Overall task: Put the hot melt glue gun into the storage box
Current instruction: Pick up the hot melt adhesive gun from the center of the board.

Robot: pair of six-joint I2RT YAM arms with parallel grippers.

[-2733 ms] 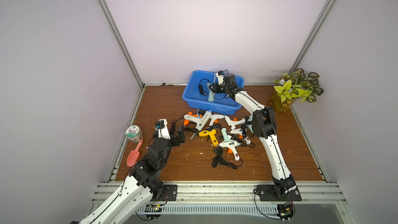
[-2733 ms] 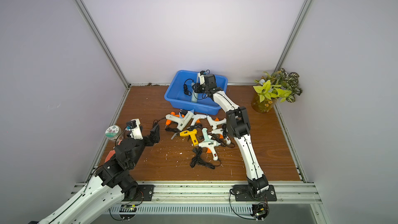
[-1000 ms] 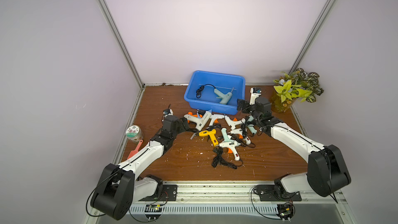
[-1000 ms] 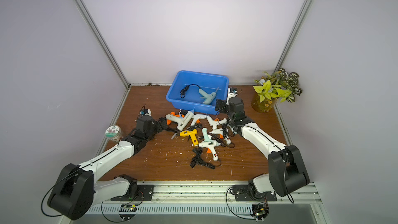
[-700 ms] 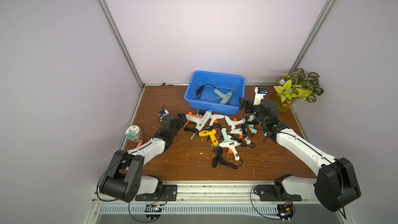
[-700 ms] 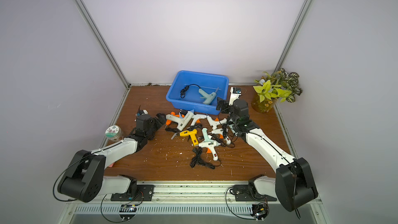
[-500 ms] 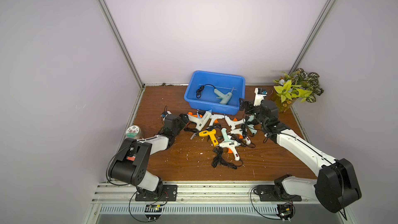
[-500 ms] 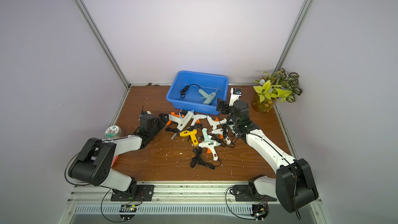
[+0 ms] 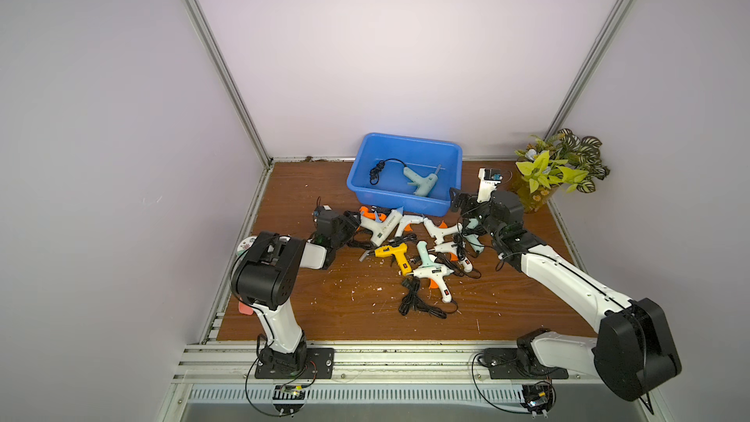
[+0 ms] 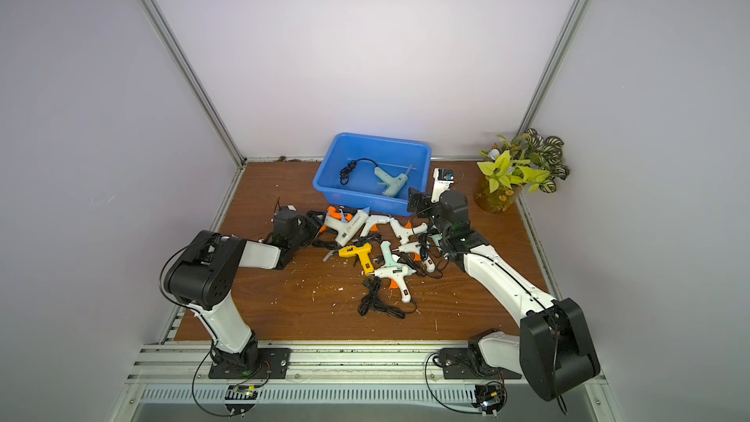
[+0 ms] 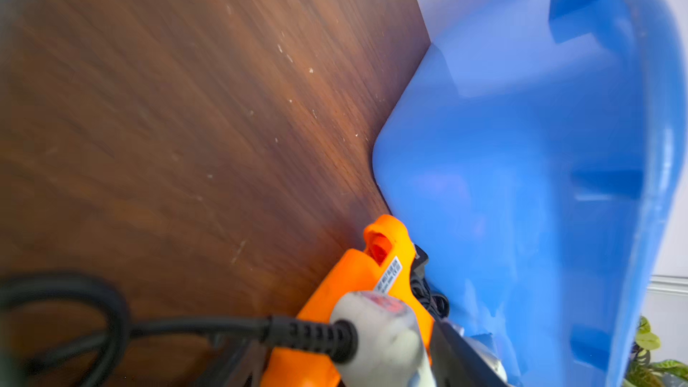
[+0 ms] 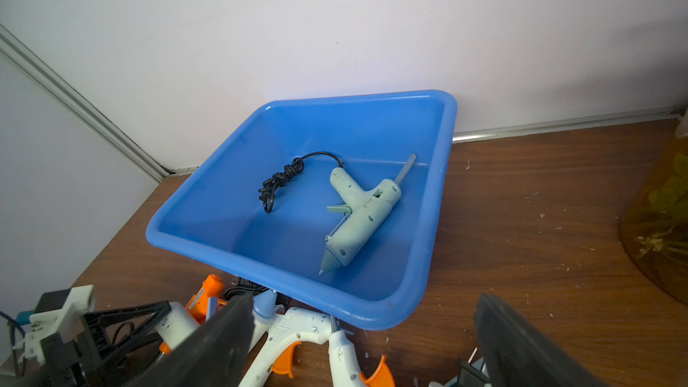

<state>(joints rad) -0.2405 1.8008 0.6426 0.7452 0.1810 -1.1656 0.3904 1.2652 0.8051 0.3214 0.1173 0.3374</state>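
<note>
Inside the bright blue plastic storage box (image 9: 407, 140) lies one pale-green glue gun (image 9: 420, 182); others lie on the wooden table (image 9: 324, 302). The right gripper (image 9: 462, 213) gapes empty. The left gripper (image 9: 351, 223), at a white gun (image 9: 381, 226), does not grip it yet.

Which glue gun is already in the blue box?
The pale green glue gun, alone inside the storage box with its black cord; the other glue guns lie piled on the table in front.

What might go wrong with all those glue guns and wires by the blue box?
The left gripper is at the white glue gun, which overlaps the orange glue gun and trails a looped black cord, so lifting may drag or snag things. Both guns lie close against the storage box, so the lift might bump it.
</note>
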